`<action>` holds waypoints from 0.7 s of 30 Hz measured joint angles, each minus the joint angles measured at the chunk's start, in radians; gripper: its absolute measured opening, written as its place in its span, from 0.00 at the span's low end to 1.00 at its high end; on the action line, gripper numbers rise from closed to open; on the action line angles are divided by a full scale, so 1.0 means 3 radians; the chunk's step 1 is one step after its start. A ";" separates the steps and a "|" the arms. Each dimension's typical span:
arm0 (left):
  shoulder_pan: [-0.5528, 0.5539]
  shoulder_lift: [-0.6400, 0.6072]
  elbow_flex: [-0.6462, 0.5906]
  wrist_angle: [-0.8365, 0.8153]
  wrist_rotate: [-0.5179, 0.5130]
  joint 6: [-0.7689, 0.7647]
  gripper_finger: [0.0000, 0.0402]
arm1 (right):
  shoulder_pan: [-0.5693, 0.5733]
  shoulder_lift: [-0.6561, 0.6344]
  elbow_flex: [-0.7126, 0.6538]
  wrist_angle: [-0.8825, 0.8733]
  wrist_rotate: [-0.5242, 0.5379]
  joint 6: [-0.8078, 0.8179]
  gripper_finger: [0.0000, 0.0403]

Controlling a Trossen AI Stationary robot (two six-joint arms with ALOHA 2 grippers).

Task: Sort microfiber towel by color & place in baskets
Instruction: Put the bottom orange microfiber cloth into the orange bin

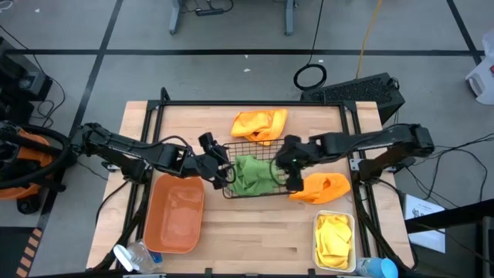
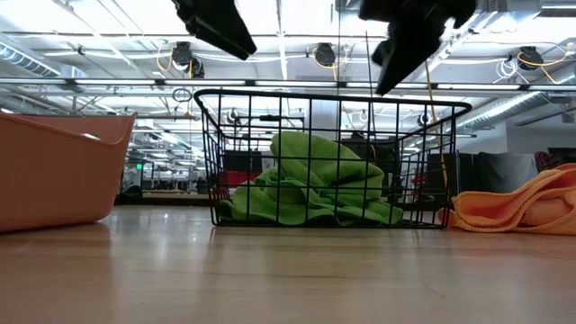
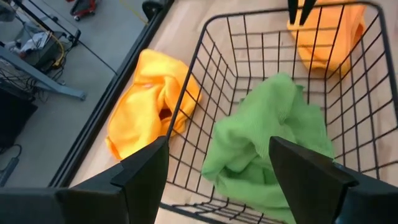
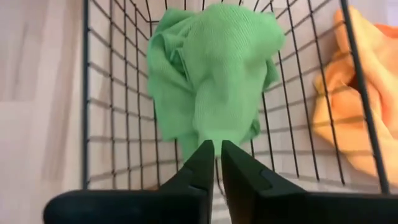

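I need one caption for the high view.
Both grippers over black basket holding green towels.

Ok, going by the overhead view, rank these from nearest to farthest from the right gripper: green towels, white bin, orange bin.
From the right gripper, above the wire basket's right edge:
1. Green towels, just to its left, inside the basket.
2. White bin, toward the table's front right corner.
3. Orange bin, across the table at front left.

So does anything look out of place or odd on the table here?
Two orange towels lie crumpled on the table, one behind the black wire basket at and one to its right, while the orange bin sits empty. Nothing looks spilled or damaged.
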 joint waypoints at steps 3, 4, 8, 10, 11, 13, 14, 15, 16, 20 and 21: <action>0.0000 0.0000 0.0000 0.0117 0.0000 0.0071 0.70 | 0.0046 -0.0194 0.0000 -0.0189 0.0000 0.0108 0.05; 0.0000 0.0000 0.0000 0.0144 -0.0001 0.0103 0.70 | 0.0068 -0.0255 0.0000 -0.0254 0.0000 0.0149 0.05; 0.0000 0.0000 0.0000 0.0216 0.0078 0.0206 0.70 | 0.0167 -0.0461 0.0000 -0.0510 0.0001 0.0370 0.05; 0.0000 0.0000 0.0000 0.0227 0.0113 0.0239 0.70 | 0.0236 -0.0538 0.0000 -0.0649 0.0009 0.0496 0.05; 0.0000 0.0000 0.0000 0.0226 0.0132 0.0242 0.70 | 0.0271 -0.0561 0.0001 -0.0719 0.0009 0.0557 0.05; 0.0000 0.0000 0.0000 0.0248 0.0191 0.0250 0.70 | 0.0350 -0.0598 0.0001 -0.0862 0.0009 0.0662 0.05; 0.0000 0.0001 0.0000 0.0256 0.0222 0.0265 0.70 | 0.0387 -0.0605 0.0001 -0.0927 0.0010 0.0710 0.05; 0.0000 0.0001 0.0000 0.0256 0.0261 0.0272 0.70 | 0.0423 -0.0607 0.0001 -0.0971 0.0010 0.0755 0.05; 0.0000 0.0001 0.0000 0.0272 0.0279 0.0286 0.70 | 0.0465 -0.0607 0.0001 -0.1010 0.0010 0.0795 0.05; 0.0000 0.0013 0.0000 0.0335 0.0421 0.0347 0.70 | 0.0633 -0.0603 0.0001 -0.1132 0.0050 0.0959 0.05; 0.0000 0.0020 0.0000 0.0363 0.0454 0.0347 0.70 | 0.0677 -0.0603 0.0001 -0.1155 0.0077 0.1005 0.05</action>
